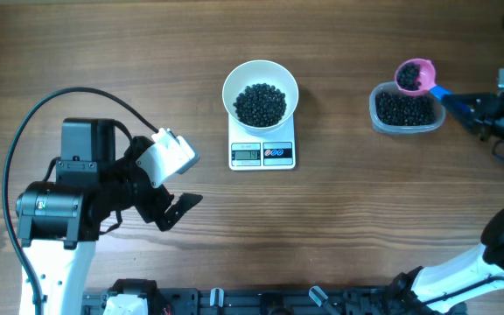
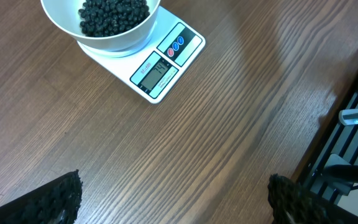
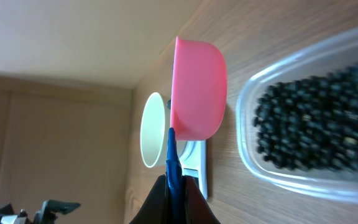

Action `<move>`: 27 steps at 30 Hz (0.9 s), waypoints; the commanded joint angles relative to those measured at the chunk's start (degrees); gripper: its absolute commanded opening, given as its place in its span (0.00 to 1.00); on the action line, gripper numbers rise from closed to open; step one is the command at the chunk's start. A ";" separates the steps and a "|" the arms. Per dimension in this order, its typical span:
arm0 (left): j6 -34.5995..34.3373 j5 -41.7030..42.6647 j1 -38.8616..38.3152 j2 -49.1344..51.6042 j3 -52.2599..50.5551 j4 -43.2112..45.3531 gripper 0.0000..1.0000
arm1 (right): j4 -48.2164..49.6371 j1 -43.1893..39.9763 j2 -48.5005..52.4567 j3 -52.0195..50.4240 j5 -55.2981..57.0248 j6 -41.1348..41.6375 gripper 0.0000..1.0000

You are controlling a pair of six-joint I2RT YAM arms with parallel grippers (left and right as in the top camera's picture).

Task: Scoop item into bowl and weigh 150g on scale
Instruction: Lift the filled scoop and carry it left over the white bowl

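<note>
Pink scoop (image 1: pixel 414 75) holding black beans (image 1: pixel 408 79), at rim of tub (image 1: pixel 404 112), handle (image 1: pixel 438 91) clamped in right tool (image 1: pixel 466 107); left tool (image 2: pixel 173 208) spread wide, empty. Transfer step; next, carry to part-filled bowl (image 1: pixel 261 72) on scale (image 1: pixel 262 154), tip slowly.

The overhead camera is looking straight down, taking in the whole table (image 1: pixel 366 219). The left wrist camera is hanging lower, tilting forward toward the scale (image 2: pixel 166 65) and bowl (image 2: pixel 61 25) — both are showing overhead too. The right wrist camera is sitting close behind the pink scoop (image 3: pixel 197 87), rolled sideways, catching the tub (image 3: pixel 253 162) and the same bowl beyond.
</note>
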 commanded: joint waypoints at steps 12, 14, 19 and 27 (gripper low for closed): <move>1.29 0.07 -0.24 -0.04 1.05 0.17 1.00 | 11.08 19.15 0.17 0.20 -4.90 10.05 0.05; 1.29 0.07 -0.24 -0.04 1.05 0.17 1.00 | 13.55 21.66 0.17 0.26 -5.62 11.32 0.05; 1.29 0.07 -0.24 -0.04 1.05 0.17 1.00 | 19.43 26.64 0.11 0.46 -6.32 13.20 0.05; 1.29 0.07 -0.24 -0.04 1.05 0.17 1.00 | 27.78 33.29 0.11 0.46 -0.59 13.55 0.05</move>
